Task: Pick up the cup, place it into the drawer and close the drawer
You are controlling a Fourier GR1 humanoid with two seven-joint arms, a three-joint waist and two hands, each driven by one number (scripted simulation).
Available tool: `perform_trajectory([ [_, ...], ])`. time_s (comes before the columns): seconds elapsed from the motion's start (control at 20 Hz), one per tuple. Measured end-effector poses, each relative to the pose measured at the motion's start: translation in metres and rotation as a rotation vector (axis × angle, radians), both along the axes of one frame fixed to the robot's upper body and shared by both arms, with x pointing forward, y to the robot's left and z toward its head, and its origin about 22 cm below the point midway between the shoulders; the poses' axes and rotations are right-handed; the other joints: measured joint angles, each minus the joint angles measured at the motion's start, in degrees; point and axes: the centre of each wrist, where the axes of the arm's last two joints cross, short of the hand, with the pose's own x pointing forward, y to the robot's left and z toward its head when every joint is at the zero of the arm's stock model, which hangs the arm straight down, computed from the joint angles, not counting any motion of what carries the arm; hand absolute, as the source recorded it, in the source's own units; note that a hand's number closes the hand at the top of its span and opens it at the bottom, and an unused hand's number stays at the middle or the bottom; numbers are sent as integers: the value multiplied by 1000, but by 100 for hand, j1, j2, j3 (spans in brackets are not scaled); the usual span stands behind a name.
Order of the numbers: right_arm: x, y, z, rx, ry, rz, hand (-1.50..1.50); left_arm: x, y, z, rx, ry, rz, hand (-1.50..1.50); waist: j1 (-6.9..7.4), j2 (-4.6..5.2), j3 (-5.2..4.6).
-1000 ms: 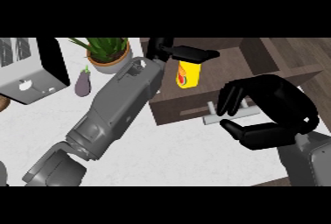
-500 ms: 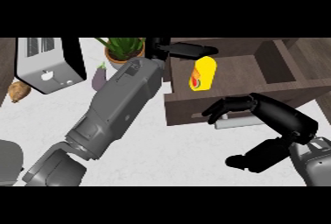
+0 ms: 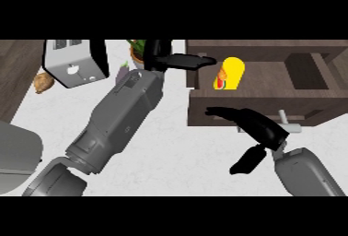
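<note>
Left hand (image 3: 178,60) is open beside the cup (image 3: 229,73), right hand (image 3: 255,126) spread open at the drawer (image 3: 309,97).

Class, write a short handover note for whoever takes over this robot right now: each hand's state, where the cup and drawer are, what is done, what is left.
Left hand: open, fingers straight, pointing at the cup, not curled round it.
Right hand: open, holding nothing, at the drawer's front by the handle.
Cup: yellow, inside the drawer.
Done: cup placed in the drawer.
Left: the drawer is open; probably draw the left hand clear, then push the front shut with the right hand.
</note>
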Motion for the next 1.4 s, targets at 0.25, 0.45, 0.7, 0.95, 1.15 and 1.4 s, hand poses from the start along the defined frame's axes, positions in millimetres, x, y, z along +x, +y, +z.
perform_trajectory([
  [0.25, 25, -3, -45, -103, 33, -22, 150, -5, 14, -15, -27, -1, -4, -150, 245, -7, 5],
  [0.45, 51, -11, -60, -122, 17, -69, 150, -7, 37, -24, -42, 2, -3, -150, 374, -22, -19],
  [0.7, 82, -34, -52, -52, -46, -131, 150, -8, 60, -23, -53, -7, -20, -150, 567, 26, 12],
  [0.95, 107, -51, -32, 31, -94, -219, 150, -12, 72, -26, -59, 0, -43, -150, 739, 89, 44],
  [1.15, 110, -58, -31, 93, -72, -224, 150, -14, 84, -28, -55, -2, -56, -150, 798, 91, 59],
  [1.4, 109, -68, -30, 157, -30, -223, 150, -17, 91, -31, -49, 4, -75, -150, 876, 96, 69],
])
